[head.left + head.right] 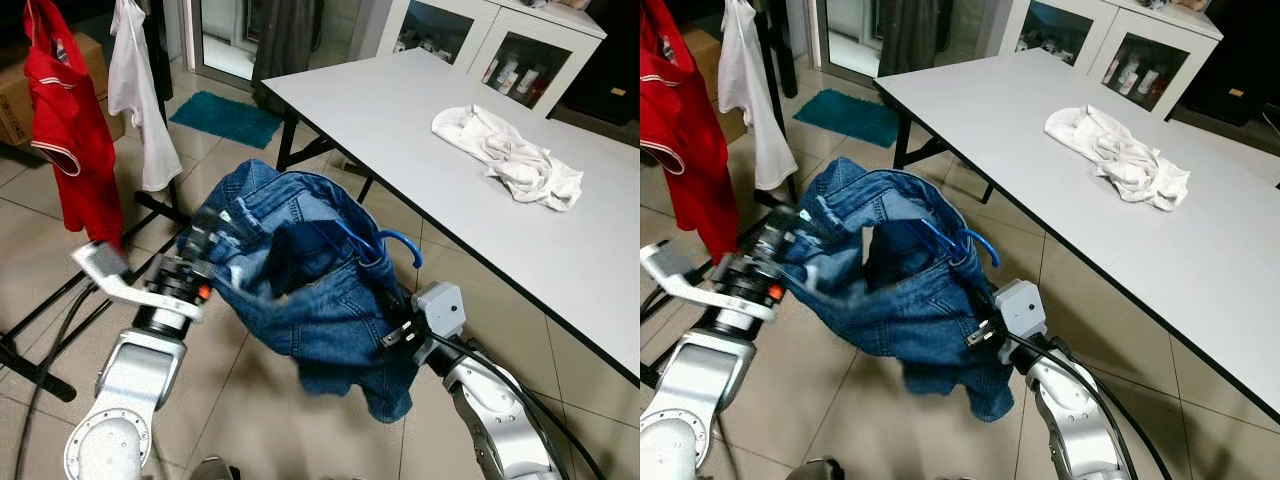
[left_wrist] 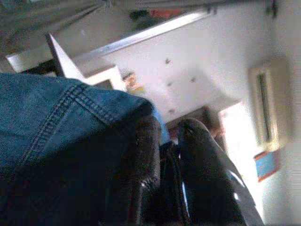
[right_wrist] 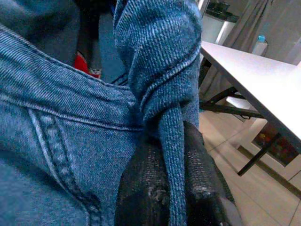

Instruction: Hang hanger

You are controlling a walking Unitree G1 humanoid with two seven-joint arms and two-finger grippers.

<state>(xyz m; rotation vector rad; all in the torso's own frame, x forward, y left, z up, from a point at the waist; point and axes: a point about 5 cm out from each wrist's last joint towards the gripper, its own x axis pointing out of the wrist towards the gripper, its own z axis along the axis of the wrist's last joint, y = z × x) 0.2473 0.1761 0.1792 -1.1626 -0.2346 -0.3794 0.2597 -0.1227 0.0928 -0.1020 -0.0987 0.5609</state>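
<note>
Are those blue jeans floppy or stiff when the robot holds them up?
Probably floppy: the jeans sag and fold between the left gripper and right gripper. Likely heavyish, since thick denim hangs straight down.

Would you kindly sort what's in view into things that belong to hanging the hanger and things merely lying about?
Job:
blue hanger
denim garment
left gripper
right gripper
clothes rack

Lying about:
white cloth on table
teal mat

Beige tiled floor (image 1: 250, 400), a white table (image 1: 470, 190) on black legs, glass-fronted white cabinet (image 1: 500, 50) behind, teal mat (image 1: 228, 118).
</note>
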